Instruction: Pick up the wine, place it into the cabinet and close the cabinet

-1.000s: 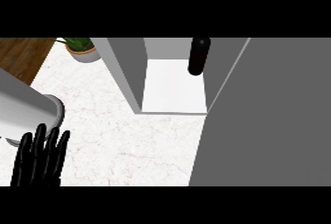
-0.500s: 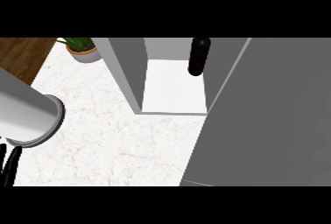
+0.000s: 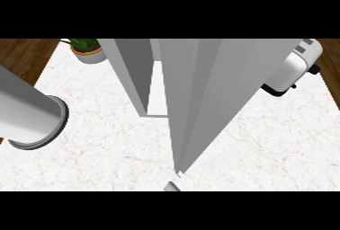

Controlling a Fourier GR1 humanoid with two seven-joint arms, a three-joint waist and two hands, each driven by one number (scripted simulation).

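The grey cabinet door [image 3: 212, 99] stands nearly edge-on through the middle of the head view, running from the top down to a narrow tip near the lower edge, and it covers most of the grey cabinet [image 3: 136, 72]. Between the cabinet's left wall and the door only a thin white strip of the inside [image 3: 157, 90] shows; the wine cannot be seen there or anywhere on the white marbled tabletop [image 3: 100, 157], so where it sits cannot be told. A grey cylindrical container stands at the left edge, with a round rim at its base; neither hand shows, so the state of the fingers cannot be told. A small potted green plant [image 3: 87, 49] stands at the tabletop's far left, and a white toaster [image 3: 292, 67] stands at the right beyond the door.
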